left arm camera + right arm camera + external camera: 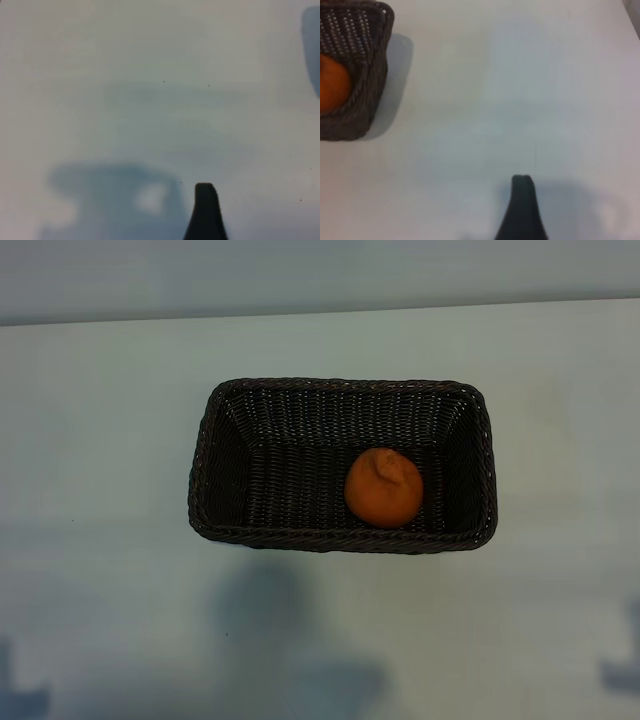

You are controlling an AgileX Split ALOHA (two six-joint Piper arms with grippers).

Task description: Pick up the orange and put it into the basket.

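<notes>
Both my grippers are spread apart and empty right now. On the left wrist cam I only catch one dark fingertip point(205, 210) of the left gripper poking over bare table point(150, 75), with its shadow underneath. Same deal on the right: one fingertip point(521, 210) of the right gripper over the table, well apart from the basket corner point(367, 85) showing at the edge. From the outside camera, the orange point(383, 488) sits inside the basket point(205, 470), in the half toward the right arm, close to the near wall, knobby stem end up.
</notes>
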